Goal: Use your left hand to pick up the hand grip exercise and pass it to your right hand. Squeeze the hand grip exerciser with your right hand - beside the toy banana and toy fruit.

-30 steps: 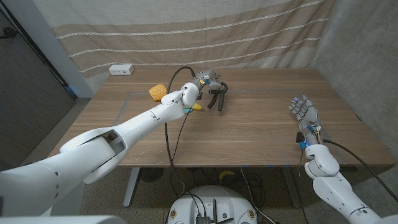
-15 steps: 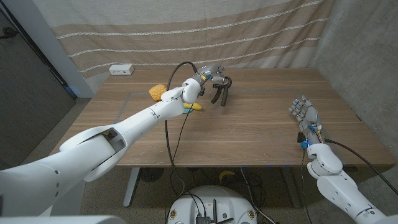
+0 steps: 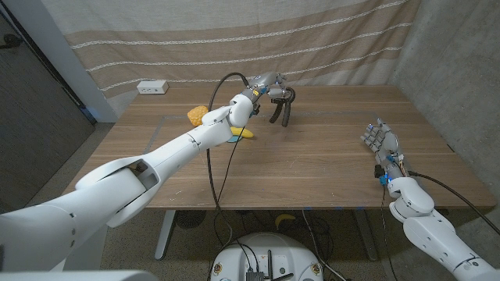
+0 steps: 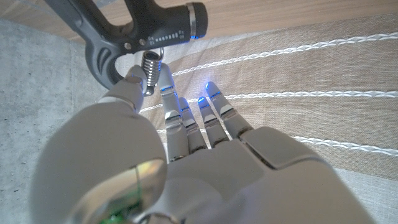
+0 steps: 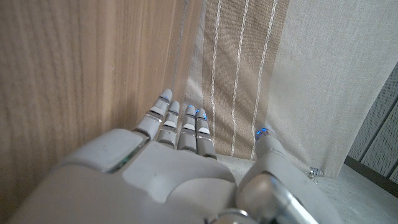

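The hand grip exerciser (image 3: 283, 106), dark grey with two handles and a metal spring, hangs handles-down above the far middle of the table. My left hand (image 3: 265, 83) holds it by its top end. In the left wrist view the exerciser (image 4: 134, 32) sits at the tips of my left hand (image 4: 186, 168), pinched near the spring. The toy banana (image 3: 245, 133) lies under my left forearm, and the yellow toy fruit (image 3: 197, 115) lies to its left. My right hand (image 3: 380, 140) stands at the right side of the table with its fingers spread and nothing in it; the right wrist view shows those fingers (image 5: 180, 124) straight.
A white power strip (image 3: 152, 87) lies at the far left edge of the wooden table (image 3: 312, 172). A striped curtain hangs right behind the table. A black cable loops off my left arm.
My left hand has lifted the exerciser off the table and carried it a little to the right and farther back. My right hand has barely moved.
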Motion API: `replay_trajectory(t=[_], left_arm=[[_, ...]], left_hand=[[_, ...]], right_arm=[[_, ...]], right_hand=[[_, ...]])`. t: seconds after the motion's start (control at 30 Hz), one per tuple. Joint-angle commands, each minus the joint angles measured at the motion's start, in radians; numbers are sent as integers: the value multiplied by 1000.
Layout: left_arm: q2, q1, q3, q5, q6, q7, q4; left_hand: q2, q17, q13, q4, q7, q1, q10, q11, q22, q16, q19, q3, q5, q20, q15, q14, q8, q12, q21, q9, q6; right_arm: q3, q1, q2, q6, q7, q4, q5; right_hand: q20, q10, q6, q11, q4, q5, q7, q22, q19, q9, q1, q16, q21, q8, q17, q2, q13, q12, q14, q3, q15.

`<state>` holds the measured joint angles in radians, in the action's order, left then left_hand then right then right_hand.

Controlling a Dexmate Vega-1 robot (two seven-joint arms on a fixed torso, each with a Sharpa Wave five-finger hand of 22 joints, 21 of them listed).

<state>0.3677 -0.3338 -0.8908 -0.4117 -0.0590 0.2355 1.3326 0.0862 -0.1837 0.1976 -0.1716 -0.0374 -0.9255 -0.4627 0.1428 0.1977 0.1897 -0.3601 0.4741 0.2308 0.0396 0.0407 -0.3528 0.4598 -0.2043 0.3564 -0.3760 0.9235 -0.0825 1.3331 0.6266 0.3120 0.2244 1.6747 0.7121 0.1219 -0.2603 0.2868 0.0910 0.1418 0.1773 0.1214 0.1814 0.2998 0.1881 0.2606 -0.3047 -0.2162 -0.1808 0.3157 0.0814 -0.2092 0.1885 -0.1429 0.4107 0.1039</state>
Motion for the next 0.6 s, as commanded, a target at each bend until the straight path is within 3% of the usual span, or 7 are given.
replay_trajectory(t=[0.03,0.13,0.6], left_arm=[[-15,16,14,1,76,43,-28],[-18,18,19,8,91,42,-32],[-18,17,36,17,139,45,-17]], left_hand=[[37,-2,5,10,19,-28,-16,16,1,4,-9,23,9,4,126,-10,199,0,10,-228,12],[36,-2,5,9,24,-26,-17,16,1,3,-9,25,9,4,128,-11,204,0,11,-235,6],[34,-1,6,9,24,-19,-17,18,1,2,-8,32,9,6,128,-13,219,2,12,-250,3]], right_arm=[[1,-25,35,-28,-36,2,-2],[-2,-35,43,-32,-44,1,-6],[-39,-108,73,-54,-116,-23,-15]], right_hand=[[7,6,-4,4,2,-4,5,3,-1,2,0,5,3,-3,2,-9,-2,-1,7,-8,2],[-7,8,-6,11,1,-5,12,3,7,2,-4,6,0,-4,2,-14,-2,1,8,-12,-2],[-7,-5,8,21,1,-5,22,2,9,2,-11,10,1,-14,2,-24,-2,12,9,-22,-1]])
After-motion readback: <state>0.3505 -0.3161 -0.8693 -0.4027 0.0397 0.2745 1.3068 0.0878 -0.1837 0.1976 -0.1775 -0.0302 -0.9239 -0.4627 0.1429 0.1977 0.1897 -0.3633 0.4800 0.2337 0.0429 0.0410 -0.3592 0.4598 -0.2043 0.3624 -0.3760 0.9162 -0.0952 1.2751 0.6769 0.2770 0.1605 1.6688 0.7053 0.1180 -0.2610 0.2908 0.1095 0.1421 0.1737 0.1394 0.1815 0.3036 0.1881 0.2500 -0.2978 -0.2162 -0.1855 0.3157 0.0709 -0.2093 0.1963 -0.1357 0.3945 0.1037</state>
